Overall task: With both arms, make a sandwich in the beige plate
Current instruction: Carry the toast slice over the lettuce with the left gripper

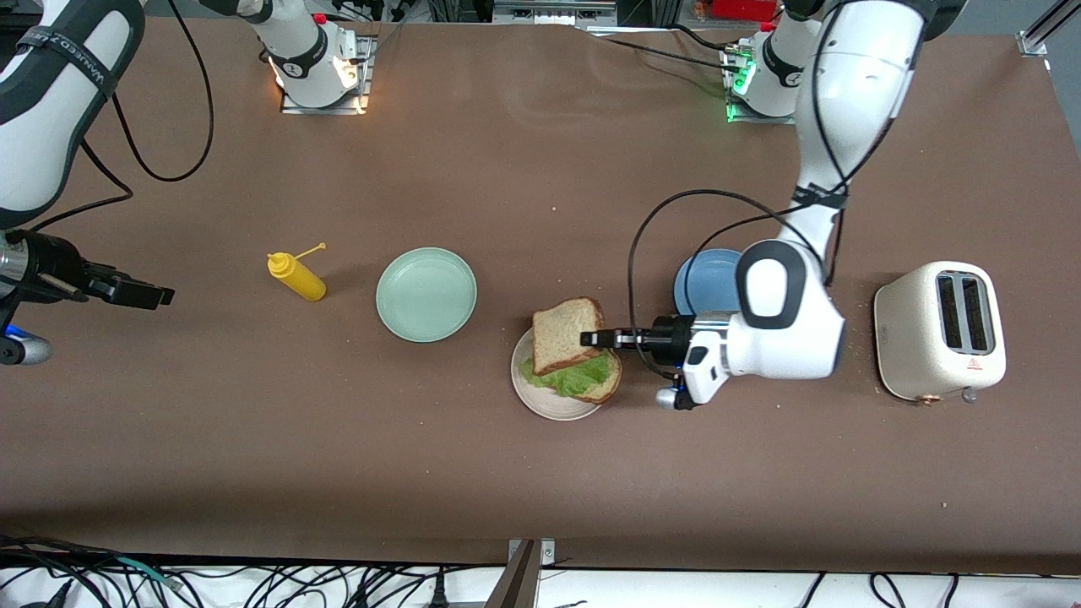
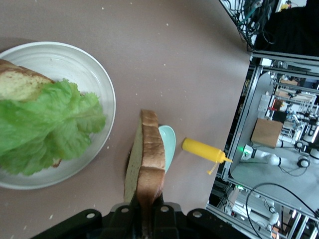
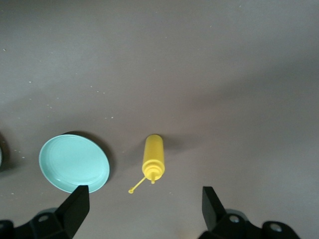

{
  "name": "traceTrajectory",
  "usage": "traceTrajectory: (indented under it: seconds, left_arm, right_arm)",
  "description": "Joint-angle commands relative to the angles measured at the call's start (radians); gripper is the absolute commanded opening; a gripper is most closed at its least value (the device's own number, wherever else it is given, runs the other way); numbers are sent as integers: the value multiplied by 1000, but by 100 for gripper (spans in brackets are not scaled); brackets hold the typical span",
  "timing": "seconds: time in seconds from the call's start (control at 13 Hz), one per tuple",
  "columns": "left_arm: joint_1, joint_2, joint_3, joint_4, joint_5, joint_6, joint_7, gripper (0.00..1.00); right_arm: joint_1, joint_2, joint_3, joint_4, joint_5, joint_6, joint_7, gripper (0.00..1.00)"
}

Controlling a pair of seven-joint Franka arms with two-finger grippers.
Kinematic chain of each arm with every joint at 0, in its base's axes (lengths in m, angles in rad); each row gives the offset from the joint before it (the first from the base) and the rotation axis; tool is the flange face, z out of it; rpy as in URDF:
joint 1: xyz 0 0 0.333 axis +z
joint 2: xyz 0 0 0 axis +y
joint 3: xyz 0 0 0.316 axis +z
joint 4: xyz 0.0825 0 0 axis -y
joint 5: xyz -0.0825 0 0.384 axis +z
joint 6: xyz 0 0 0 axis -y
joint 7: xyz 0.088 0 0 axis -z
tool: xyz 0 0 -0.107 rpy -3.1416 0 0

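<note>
- The left gripper point(image 1: 594, 339) is hanging over the beige plate point(image 1: 540, 402), its fingers pressed together on the edge of the top bread slice point(image 1: 566, 333) and pinching it.
- That slice is being held up in the air, tilted, above the lettuce leaf point(image 1: 574, 375); in the left wrist view the top bread slice point(image 2: 144, 162) is sticking straight out from the fingers, edge-on.
- Under the left gripper, the lettuce leaf is lying on the bottom bread slice point(image 1: 606, 387), and both are sitting in the beige plate.
- In the left wrist view the beige plate point(image 2: 102, 82) is showing beside the held slice, with the lettuce leaf point(image 2: 47, 124) covering most of the bottom bread slice point(image 2: 17, 84).
- The blue plate point(image 1: 705, 283) is sitting just beside the left arm's wrist, partly hidden by it.
- The toaster point(image 1: 942, 329) is standing past the left arm's wrist, toward the left arm's end of the table.
- The right gripper point(image 1: 143, 295) is waiting at the right arm's end of the table with its fingers spread wide, gripping nothing.
- The mustard bottle point(image 1: 297, 275) is standing on the table out ahead of the right gripper's fingertips, and the mint green plate point(image 1: 426, 294) is lying past it, between the bottle and the left gripper.
- The right wrist view is showing the mustard bottle point(image 3: 153, 158) between the open fingers point(image 3: 75, 209), and the mint green plate beyond the tip of the left-hand finger.
</note>
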Motion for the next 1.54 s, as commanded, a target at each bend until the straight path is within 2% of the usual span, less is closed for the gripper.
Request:
traceTrajectory:
  seconds: [0.0,0.31,0.38,0.46,0.54,0.61,0.69,1.08,1.31,1.46]
  left_arm:
    - [-25,62,12,34,-49,52,24,0]
    - [-36,93,12,25,-49,83,62,0]
    - [-36,102,12,24,-51,85,88,0]
    - [-36,115,12,24,-49,85,117,14]
    - [-36,121,12,24,-48,85,156,58]
    - [-34,125,12,22,-48,91,177,76]
    - [-34,125,12,22,-48,106,178,100]
    - [-25,132,31,22,-36,134,182,100]
    - [-25,125,80,22,-25,134,182,100]
    - [-15,118,100,22,29,134,175,100]
  right_arm:
    - [18,-4,-16,-18,-32,2,-62,100]
    - [68,-7,-59,-78,-38,26,-152,99]
    - [128,-5,-108,-113,-39,55,-152,99]
    - [187,-5,-152,-165,-38,84,-155,99]
    - [215,-5,-177,-182,-38,100,-157,99]
    - [216,-5,-179,-182,-36,100,-157,99]
    - [217,-5,-179,-182,-36,99,-157,100]
    - [214,-5,-180,-182,-35,99,-160,100]
    - [214,-4,-182,-182,-32,105,-169,100]
    - [204,-2,-193,-181,-33,109,-200,100]
